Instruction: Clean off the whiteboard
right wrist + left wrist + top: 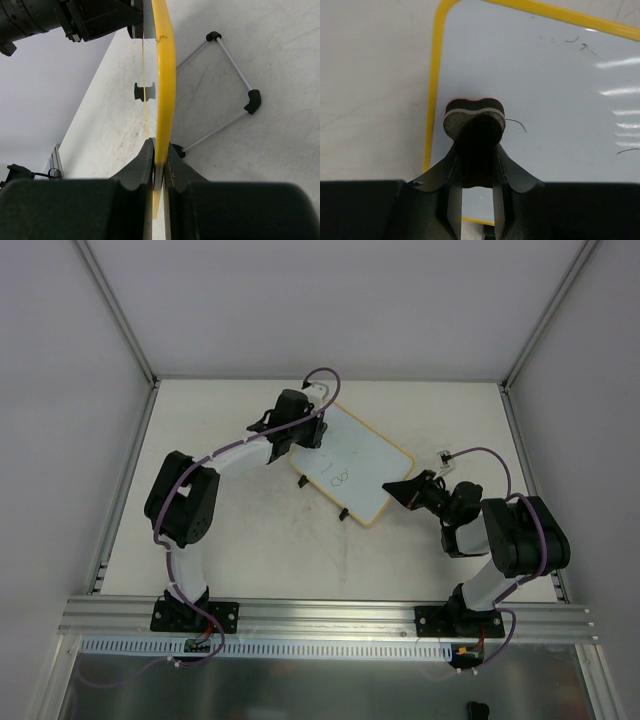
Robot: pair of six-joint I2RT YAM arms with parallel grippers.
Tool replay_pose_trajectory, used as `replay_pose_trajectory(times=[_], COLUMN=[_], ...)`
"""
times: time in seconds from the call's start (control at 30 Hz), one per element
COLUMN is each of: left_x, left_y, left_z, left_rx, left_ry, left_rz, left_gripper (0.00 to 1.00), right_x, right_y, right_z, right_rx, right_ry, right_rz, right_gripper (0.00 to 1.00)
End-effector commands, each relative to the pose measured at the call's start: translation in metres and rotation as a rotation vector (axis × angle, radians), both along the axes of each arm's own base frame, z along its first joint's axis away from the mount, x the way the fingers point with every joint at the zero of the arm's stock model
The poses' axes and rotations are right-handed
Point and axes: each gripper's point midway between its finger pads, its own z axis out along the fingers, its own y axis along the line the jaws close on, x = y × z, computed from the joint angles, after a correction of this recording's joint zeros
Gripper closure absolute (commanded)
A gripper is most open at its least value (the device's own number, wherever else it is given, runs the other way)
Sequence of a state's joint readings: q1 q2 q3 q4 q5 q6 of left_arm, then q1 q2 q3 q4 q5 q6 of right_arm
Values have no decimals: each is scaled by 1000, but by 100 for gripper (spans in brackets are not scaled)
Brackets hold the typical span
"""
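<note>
The whiteboard [362, 468], white with a yellow frame, lies slanted at mid-table with dark scribbles [338, 478] near its front-left part. At the board's far-left end my left gripper [297, 430] is shut on a small eraser. In the left wrist view the eraser [474, 116], grey felt with a red back, rests on the whiteboard [545, 75] close to its left frame, held by the left gripper [477, 146]. Thin strokes [581, 46] show on the board. My right gripper [402, 490] is shut on the board's right edge. The right wrist view shows the right gripper [160, 150] pinching the yellow frame [164, 75].
A wire stand with black end caps [235, 75] sticks out from the board's back. Two small black feet [343, 514] sit at the board's near edge. A small white camera mount sits on my right wrist. Grey walls enclose the table.
</note>
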State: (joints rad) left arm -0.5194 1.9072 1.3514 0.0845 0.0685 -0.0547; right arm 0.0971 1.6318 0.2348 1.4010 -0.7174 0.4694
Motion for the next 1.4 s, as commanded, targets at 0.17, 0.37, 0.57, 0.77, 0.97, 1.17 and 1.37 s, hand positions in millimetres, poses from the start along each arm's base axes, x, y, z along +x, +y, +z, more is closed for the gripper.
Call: replay_pose_trajectory(times=[0.17, 0.37, 0.57, 0.77, 0.97, 1.17, 1.37], left_x=[-55, -97, -131, -156, -156, -117, -64], left_y=[-69, -95, -124, -152, -147, -117, -72], left_z=[-23, -41, -52, -58, -73, -73, -50], left_rx=[19, 82, 163, 220, 248, 207, 151], left_ry=[95, 144, 135, 116, 135, 172, 163], left_rz=[-210, -292, -372, -446, -439, -347, -205], left_gripper=[100, 100, 100, 100, 100, 100, 100], right_x=[10, 10, 9, 9, 9, 8, 9], right_y=[-6, -6, -5, -6, -6, -5, -6], right_z=[11, 11, 12, 12, 12, 13, 13], right_rx=[-94, -94, -95, -95, -95, -94, -93], right_ry=[-200, -203, -205, -207, -207, -208, -209], right_rz=[-34, -31, -29, -28, -28, -25, -26], right_gripper=[100, 100, 100, 100, 100, 100, 100])
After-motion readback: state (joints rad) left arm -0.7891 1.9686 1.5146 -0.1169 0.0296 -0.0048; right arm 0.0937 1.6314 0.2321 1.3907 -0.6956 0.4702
